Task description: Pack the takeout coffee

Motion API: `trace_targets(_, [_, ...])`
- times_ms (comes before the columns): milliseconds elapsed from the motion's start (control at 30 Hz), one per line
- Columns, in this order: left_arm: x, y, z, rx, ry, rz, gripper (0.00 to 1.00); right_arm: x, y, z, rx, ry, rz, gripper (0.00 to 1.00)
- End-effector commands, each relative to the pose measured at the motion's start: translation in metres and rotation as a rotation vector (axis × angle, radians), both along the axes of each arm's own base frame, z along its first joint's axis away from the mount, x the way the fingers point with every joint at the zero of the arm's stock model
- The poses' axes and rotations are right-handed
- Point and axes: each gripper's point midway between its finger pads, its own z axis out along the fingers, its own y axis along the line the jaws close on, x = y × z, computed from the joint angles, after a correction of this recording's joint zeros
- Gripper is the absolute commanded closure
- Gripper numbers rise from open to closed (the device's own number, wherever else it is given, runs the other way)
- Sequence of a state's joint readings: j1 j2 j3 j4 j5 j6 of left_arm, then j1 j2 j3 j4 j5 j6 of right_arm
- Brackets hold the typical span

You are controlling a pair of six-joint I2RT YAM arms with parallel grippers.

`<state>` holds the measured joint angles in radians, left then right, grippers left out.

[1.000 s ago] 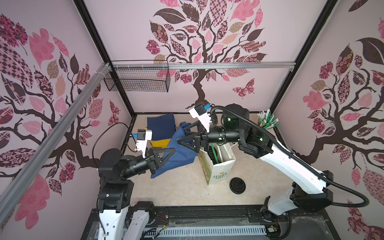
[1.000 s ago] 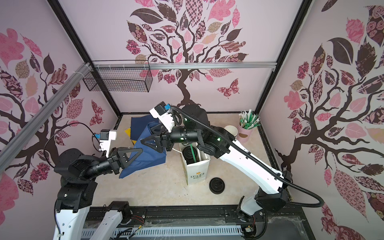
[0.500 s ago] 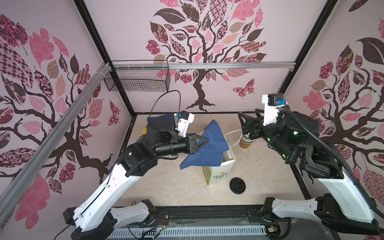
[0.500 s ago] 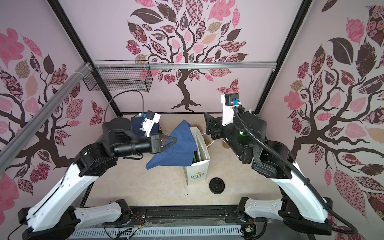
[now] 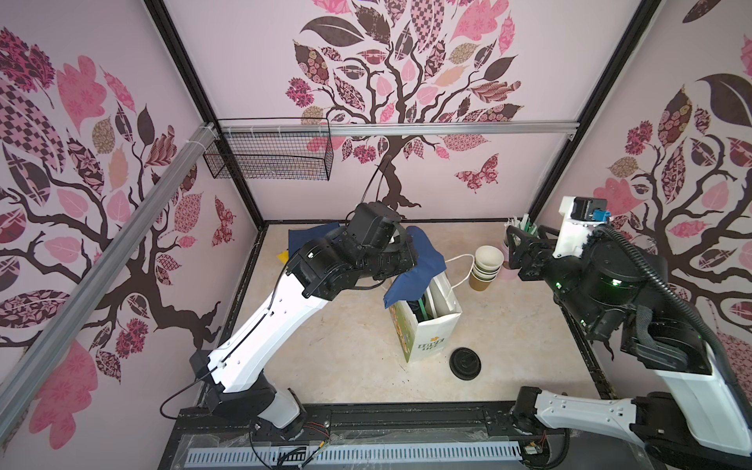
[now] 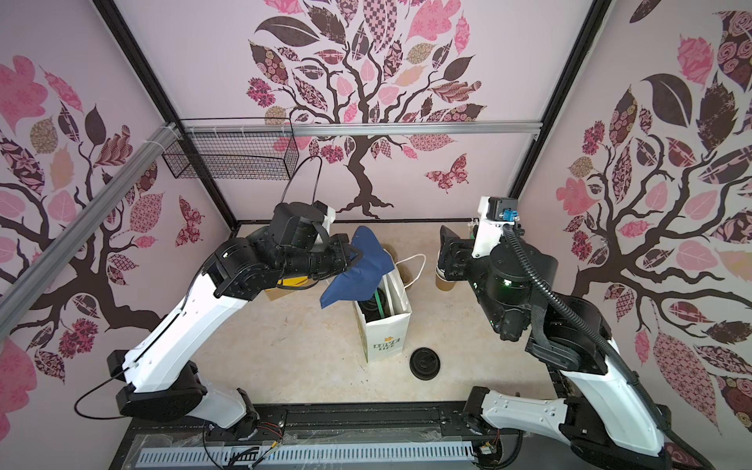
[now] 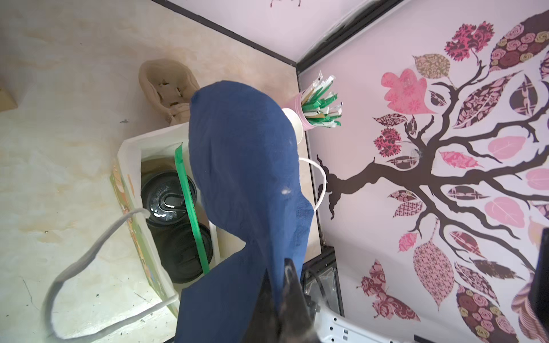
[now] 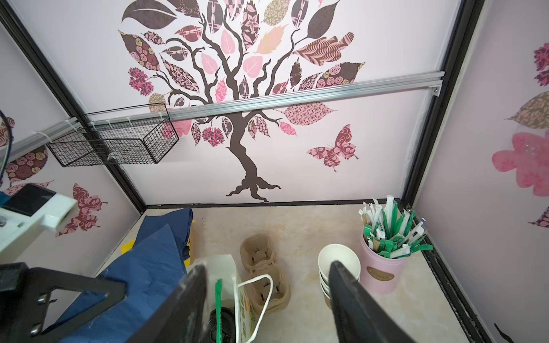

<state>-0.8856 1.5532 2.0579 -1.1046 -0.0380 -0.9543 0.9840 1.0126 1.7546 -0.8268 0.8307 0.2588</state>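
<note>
left tool (image 7: pixel 278 268) clamps the navy napkin (image 7: pixel 246 154) so it hangs below it over the bag (image 7: pixel 130 148), probably to cover the lidded cups (image 7: pixel 166 199); right tool (image 8: pixel 267 265) is spread wide, empty

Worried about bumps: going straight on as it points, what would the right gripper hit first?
Probably the back wall, dead ahead of the right gripper, which points almost level; the stack of lidless cups stands below that line. Depth is unclear.

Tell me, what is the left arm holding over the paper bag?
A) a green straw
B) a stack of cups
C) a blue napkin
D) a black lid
C: its jaws are pinched shut on a blue napkin that hangs over the open bag.
</note>
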Motion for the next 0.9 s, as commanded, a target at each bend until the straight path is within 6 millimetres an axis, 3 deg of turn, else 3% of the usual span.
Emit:
trace_targets(0, [0.002,0.0,-0.013,0.058,0.045,0.051,1.0,-0.001,-0.006,-0.001,0.019,-0.002,-0.022,0.33])
trace_targets(233, [0.017,-0.015,-0.038,0.123,0.114,0.107,1.0,-0.003,-0.006,-0.005,0.035,0.013,-0.015,0.36])
trace_targets(500, [0.022,-0.012,-0.083,0.318,0.196,0.188,1.0,-0.004,-0.004,-0.011,0.054,0.038,-0.007,0.38])
trace_targets(867, [0.04,-0.014,-0.119,0.471,0.175,0.201,1.0,-0.002,0.004,-0.028,0.065,0.102,0.008,0.4])
